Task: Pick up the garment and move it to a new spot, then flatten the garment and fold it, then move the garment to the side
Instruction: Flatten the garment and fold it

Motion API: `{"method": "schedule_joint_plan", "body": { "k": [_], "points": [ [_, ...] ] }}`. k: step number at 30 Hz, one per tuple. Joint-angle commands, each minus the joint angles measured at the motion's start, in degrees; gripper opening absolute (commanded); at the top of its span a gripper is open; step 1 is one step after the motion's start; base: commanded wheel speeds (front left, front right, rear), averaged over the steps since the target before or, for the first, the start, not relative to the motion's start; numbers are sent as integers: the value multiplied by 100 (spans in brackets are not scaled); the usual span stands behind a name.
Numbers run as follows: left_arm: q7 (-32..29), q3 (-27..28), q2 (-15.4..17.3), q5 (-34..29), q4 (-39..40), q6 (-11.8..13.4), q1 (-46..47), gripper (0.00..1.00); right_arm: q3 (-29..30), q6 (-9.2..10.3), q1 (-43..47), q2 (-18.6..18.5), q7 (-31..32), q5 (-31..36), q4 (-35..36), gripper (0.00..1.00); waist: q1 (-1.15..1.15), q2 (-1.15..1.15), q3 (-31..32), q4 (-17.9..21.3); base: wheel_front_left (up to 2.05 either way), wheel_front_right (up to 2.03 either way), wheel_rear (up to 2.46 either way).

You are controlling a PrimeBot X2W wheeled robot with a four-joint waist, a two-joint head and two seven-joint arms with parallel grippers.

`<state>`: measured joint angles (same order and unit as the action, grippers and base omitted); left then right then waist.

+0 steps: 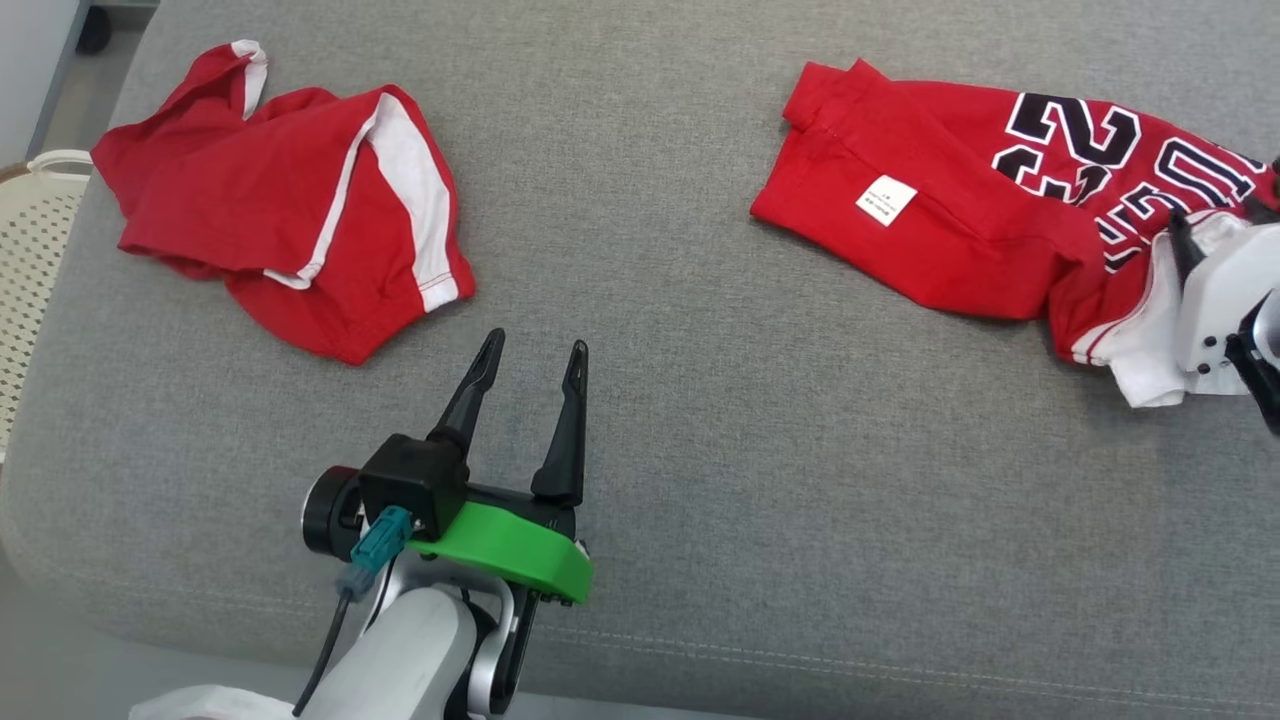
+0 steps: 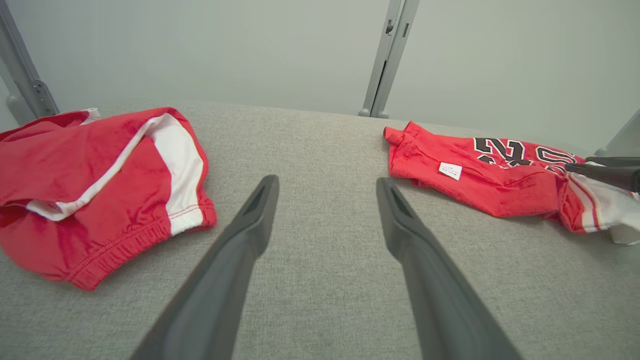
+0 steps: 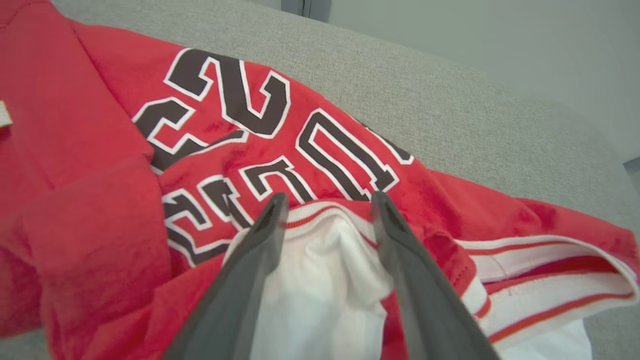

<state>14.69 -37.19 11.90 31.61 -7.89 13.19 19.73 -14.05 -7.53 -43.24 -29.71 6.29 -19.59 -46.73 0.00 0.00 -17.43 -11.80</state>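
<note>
The right pincer (image 3: 328, 200) stands with its two dark fingers (image 3: 250, 260) parted and clamps nothing. The fingers straddle a bulge of white fabric at the striped edge of the red jersey (image 1: 930, 220), and the cloth between them lies loose. The jersey lies crumpled at the right of the grey surface (image 1: 700, 420), its black-and-white lettering uppermost and a small white label (image 1: 886, 199) showing on the folded-over red part nearer the middle. The left pincer (image 1: 535, 350) is wide open and empty. It hangs over bare grey cloth near the front edge, between the two garments and touching neither. Well apart from the jersey, at the far left, red shorts (image 1: 290, 210) with a white side stripe lie bunched. A pale perforated basket (image 1: 30, 230) stands just beside the surface's left edge.
</note>
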Motion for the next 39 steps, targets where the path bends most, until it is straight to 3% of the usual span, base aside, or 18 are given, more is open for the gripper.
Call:
{"method": "schedule_joint_plan", "body": {
  "k": [1,12,20,30,39],
  "points": [
    [29,23,33,-48,-37,-3,78,100,-131,7,-124,43,-120,-34,-135,100,0,0,47,116,0,0,0],
    [2,110,157,51,-2,77,-145,100,-702,8,-492,-35,-1128,-715,251,100,0,0,426,752,0,0,0],
    [-69,112,164,226,-115,19,-237,100,-697,7,433,-38,-1509,-1140,966,100,0,0,671,1227,0,0,0],
    [-375,140,-2,417,-967,-343,637,100,-450,8,1470,614,-1694,-996,1824,100,0,0,509,1926,0,0,0],
    [-1070,60,-81,328,-2628,-792,2329,100,-423,7,1803,1184,-1697,-688,2517,100,0,0,-82,2674,0,0,0]
  ]
}}
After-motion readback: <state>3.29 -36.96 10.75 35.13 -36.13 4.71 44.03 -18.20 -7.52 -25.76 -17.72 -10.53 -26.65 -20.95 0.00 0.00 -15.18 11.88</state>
